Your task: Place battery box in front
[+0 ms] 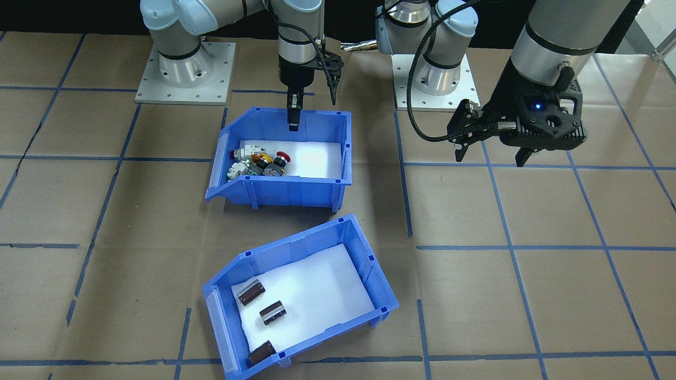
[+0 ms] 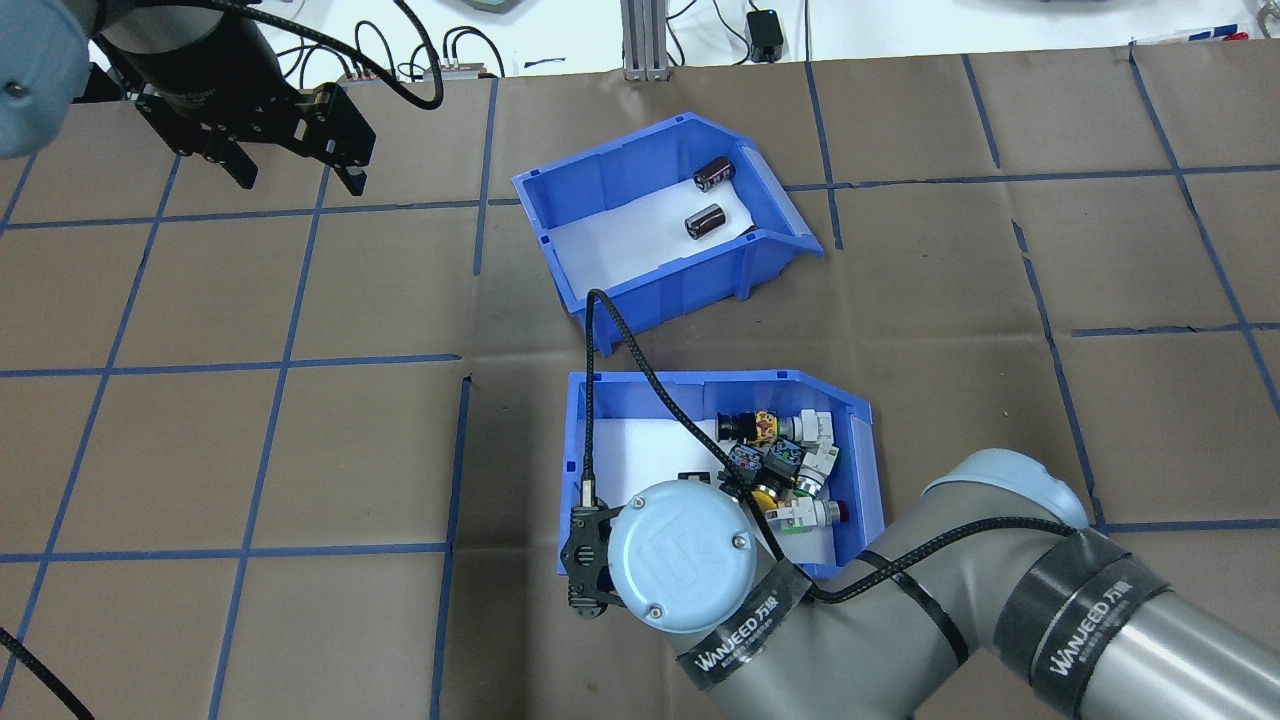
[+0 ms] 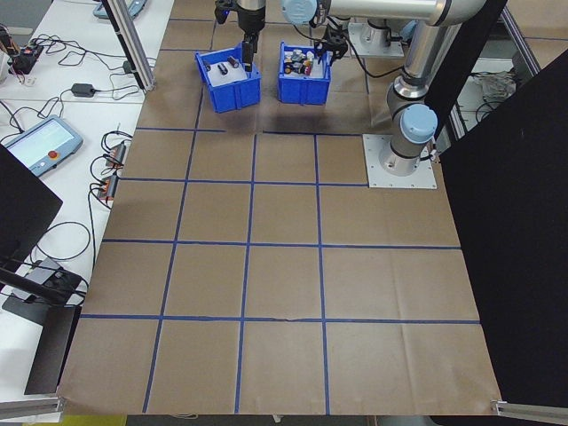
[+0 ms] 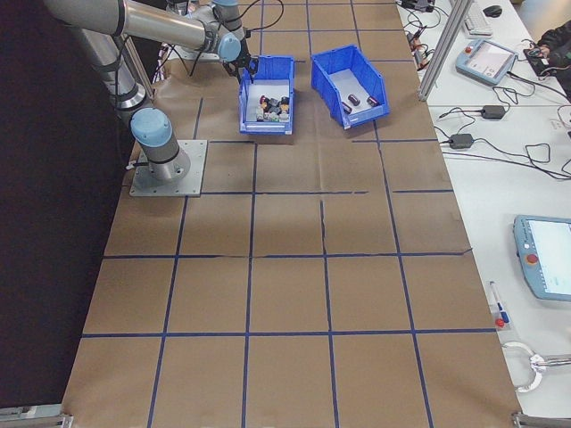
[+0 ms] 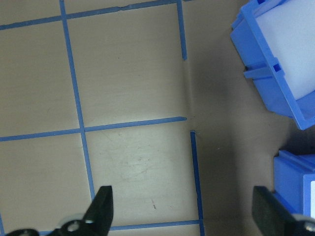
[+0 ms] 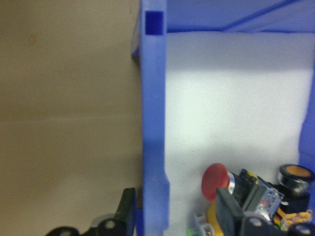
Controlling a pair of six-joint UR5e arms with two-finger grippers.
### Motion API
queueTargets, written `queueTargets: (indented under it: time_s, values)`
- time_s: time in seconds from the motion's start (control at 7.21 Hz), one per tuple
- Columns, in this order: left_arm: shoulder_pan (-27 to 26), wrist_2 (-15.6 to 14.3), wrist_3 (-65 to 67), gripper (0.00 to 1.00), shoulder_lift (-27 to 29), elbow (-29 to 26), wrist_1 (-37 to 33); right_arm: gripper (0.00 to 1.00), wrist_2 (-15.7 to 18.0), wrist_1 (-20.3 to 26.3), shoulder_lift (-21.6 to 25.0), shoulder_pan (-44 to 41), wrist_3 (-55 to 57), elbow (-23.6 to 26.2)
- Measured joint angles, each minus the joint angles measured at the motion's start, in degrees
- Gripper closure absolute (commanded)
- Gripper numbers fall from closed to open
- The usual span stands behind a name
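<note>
Nearest the robot, the right gripper stands over the blue plastic bin of colourful push-button switches. Its jaws are released and straddle that bin's robot-side wall, one finger outside and one inside beside the switches. They grasp nothing, and this is not the bin the task names.

Beyond it on the brown paper-covered desk lies the battery box, a blue plastic bin with a white foam floor and a few dark cylinders. It sits on the far side of the switch bin, near it but apart, and touched by neither arm. Its long axis runs slantwise across the desk, with the sloped cut-away front turned toward the robot's right and slightly away.

Farther out on the robot's left, the left gripper hovers over bare desk with its jaws spread wide and empty. It is roughly level with the battery box, whose closed back end faces that way.

So the box lies straight ahead of the right jaws — with the switch bin between them — and off to the side of the left jaws across open desk. I judge the left arm to have the clearer approach.
</note>
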State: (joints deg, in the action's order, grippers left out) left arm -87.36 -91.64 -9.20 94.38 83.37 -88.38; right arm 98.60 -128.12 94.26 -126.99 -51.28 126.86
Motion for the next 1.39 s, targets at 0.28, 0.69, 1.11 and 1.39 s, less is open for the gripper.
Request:
queueTargets:
  time_s: [0.28, 0.69, 1.11, 1.39]
  values:
    - [0.06, -0.06, -0.02, 0.00, 0.03, 0.03, -0.01, 0.00, 1.23, 0.91, 4.78, 4.12, -0.28, -0.16]
    - [0.09, -0.03, -0.03, 0.00, 0.19, 0.03, 0.04, 0.00, -2.94, 6.11, 12.32, 18.02, 3.68, -0.84]
    - [0.09, -0.03, 0.03, 0.00, 0.36, -0.04, 0.15, 0.00, -7.83, 19.85, 14.06, 30.41, 21.66, -8.19]
    - [0.09, -0.03, 0.00, 0.00, 0.40, -0.05, 0.21, 0.00, -8.41, 25.74, 11.97, 35.60, 32.06, -15.88]
